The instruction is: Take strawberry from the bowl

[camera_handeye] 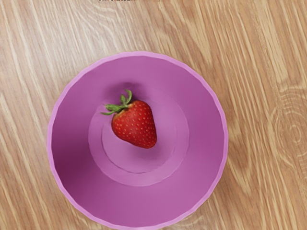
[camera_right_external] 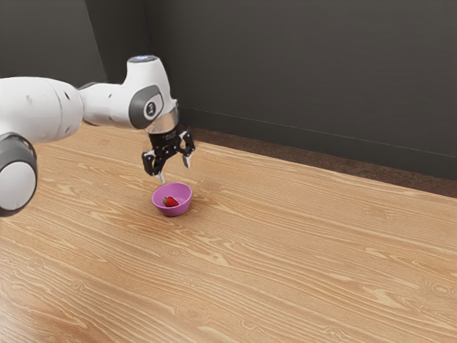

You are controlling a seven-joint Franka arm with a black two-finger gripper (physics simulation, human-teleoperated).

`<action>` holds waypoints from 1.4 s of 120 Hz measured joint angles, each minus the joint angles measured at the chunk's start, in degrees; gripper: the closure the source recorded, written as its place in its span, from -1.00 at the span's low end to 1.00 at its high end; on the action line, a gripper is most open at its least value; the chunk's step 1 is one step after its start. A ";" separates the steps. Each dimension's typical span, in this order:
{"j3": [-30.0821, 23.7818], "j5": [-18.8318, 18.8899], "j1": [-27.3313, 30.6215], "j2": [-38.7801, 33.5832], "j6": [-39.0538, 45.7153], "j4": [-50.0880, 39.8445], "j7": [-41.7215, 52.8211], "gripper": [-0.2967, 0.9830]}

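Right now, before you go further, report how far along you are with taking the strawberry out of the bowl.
Done: my gripper is poised above the bowl, its fingers spread apart. In hand: nothing; the strawberry lies inside the bowl, clear of the fingers. Left: lowering, gripping the strawberry and lifting it out.

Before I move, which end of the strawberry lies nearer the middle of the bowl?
The strawberry's bare, pointed red end. It lies close to the middle of the bowl; the end with green leaves sits farther out.
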 joint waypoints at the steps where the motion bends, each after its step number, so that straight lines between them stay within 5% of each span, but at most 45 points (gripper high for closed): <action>1: 0.01 0.02 0.02 -0.01 0.16 -0.08 -0.32 -0.46; 62: 0.92 0.32 0.24 -0.21 4.64 -4.73 -11.96 -0.06; 168: 0.80 -0.16 1.93 6.69 7.38 -1.66 -18.05 0.01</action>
